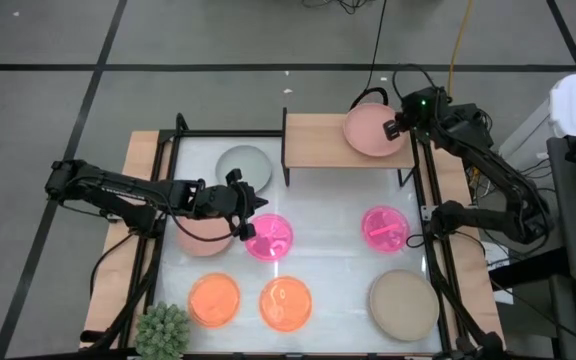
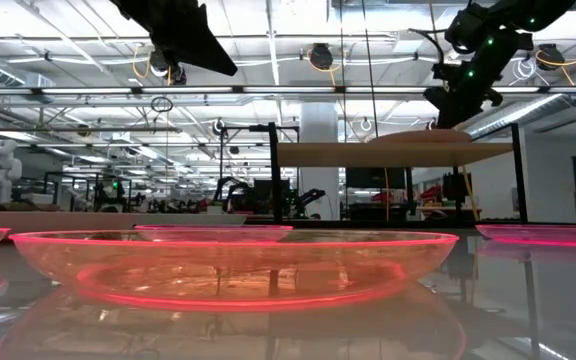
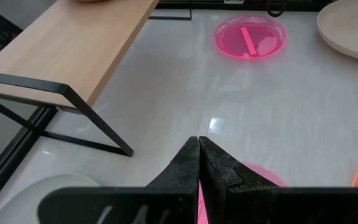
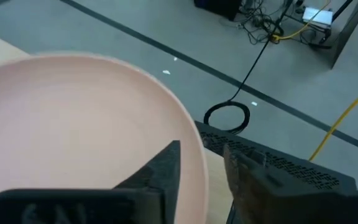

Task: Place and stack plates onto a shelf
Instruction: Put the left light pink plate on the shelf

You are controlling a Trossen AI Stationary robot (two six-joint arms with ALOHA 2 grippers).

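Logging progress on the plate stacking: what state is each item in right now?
Pink plate: on the shelf, rim between the open right claw fingers.
Left claw: shut, empty, above the table.
Grey-green plate: on the table.
Beige plate: on the table.

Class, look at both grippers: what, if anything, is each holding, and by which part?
Nothing is gripped. The right gripper has its fingers open astride the rim of the pink plate resting on the shelf. The left gripper is shut and empty.

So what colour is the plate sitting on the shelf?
Dusty pink plate on the shelf, clearest in the high view.
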